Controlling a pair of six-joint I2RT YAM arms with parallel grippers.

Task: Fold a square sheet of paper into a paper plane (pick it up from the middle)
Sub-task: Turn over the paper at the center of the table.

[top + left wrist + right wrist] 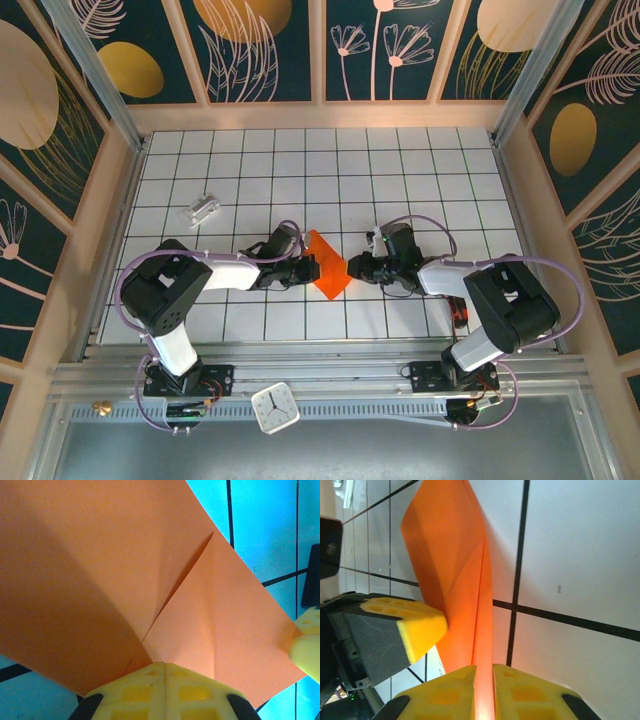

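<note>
The square sheet of paper (328, 265), bright orange, stands folded and creased between my two grippers at mid-table, lifted on edge. My left gripper (308, 268) is shut on its left side. In the left wrist view the yellow pads (145, 690) meet on the sheet (125, 555), where a diagonal flap edge runs up from the grip. My right gripper (352, 268) is closing its jaws on the opposite edge. In the right wrist view the orange sheet (450, 545) runs down between the right gripper (484, 672) pads, and a yellow fingertip (415, 630) of the left gripper touches it.
A small silvery-white block (204, 208) lies at the back left of the gridded table (400, 170). A white clock (274, 407) sits on the front rail. A small dark item with red bits (460, 315) lies beside the right arm. Wooden frame walls surround the table.
</note>
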